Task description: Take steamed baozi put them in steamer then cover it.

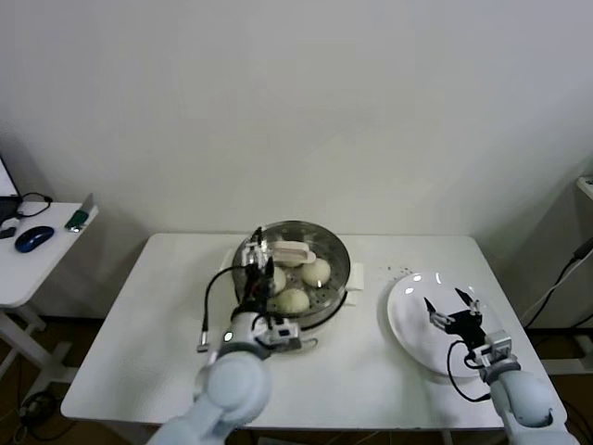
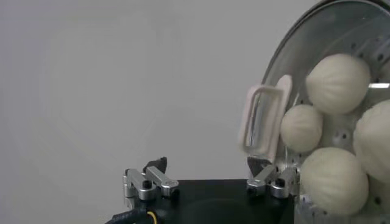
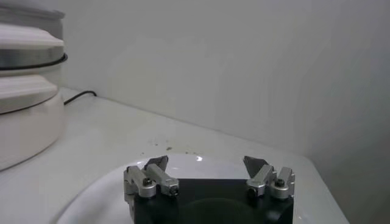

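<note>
The steamer stands at the middle of the white table, a shiny pot on a white base. The glass cover lies on it, its cream handle at the centre. Several cream-white baozi show through the glass. My left gripper is open over the cover's left side, just beside the handle. In the left wrist view the gripper holds nothing, one fingertip lies close under the handle, and the baozi lie beyond it. My right gripper is open and empty above the white plate.
The flat white plate lies at the table's right and also shows in the right wrist view, with the steamer's base off to one side. A side table with a blue mouse stands at the far left.
</note>
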